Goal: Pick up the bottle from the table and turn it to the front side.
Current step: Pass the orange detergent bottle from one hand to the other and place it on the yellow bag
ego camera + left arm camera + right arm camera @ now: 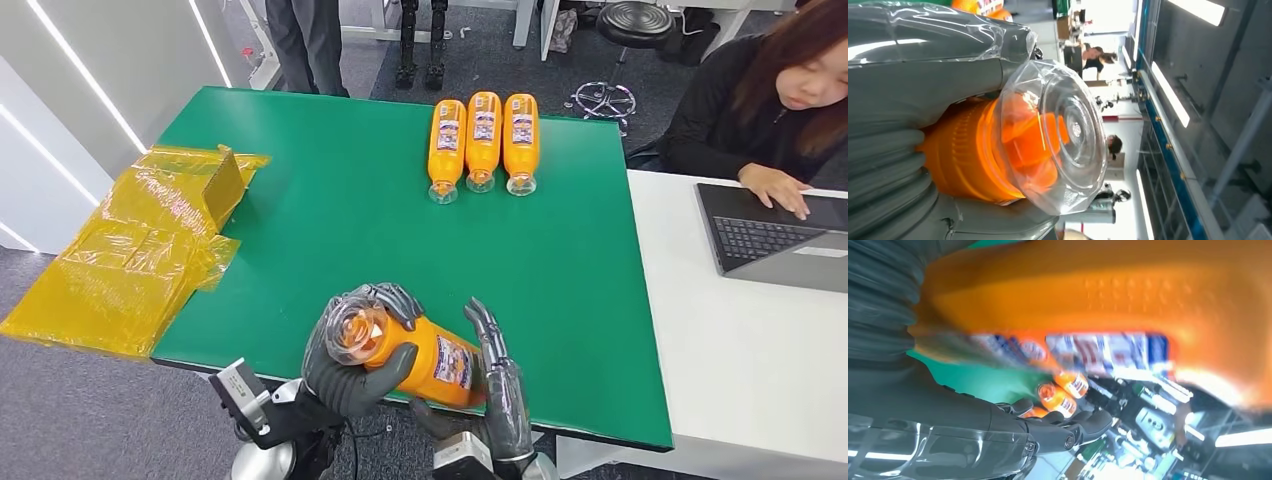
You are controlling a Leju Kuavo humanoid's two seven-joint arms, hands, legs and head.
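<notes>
An orange bottle (430, 362) with a clear cap and a blue-and-white label is held above the near edge of the green table (330, 220). It lies tilted, cap toward me and to the left. My left hand (355, 360) grips the cap end; its wrist view shows the clear cap (1058, 135) jutting from the grey thumb and fingers (908, 100). My right hand (500, 390) is open beside the bottle's lower body, fingers stretched up along its far side. In the right wrist view the bottle (1098, 295) is blurred above the dark fingers (1048, 425).
Three more orange bottles (483, 140) lie side by side at the table's far edge. Crumpled yellow plastic with a box (150, 240) hangs off the left side. A person sits at a laptop (780, 235) on the white table (740, 350) to the right.
</notes>
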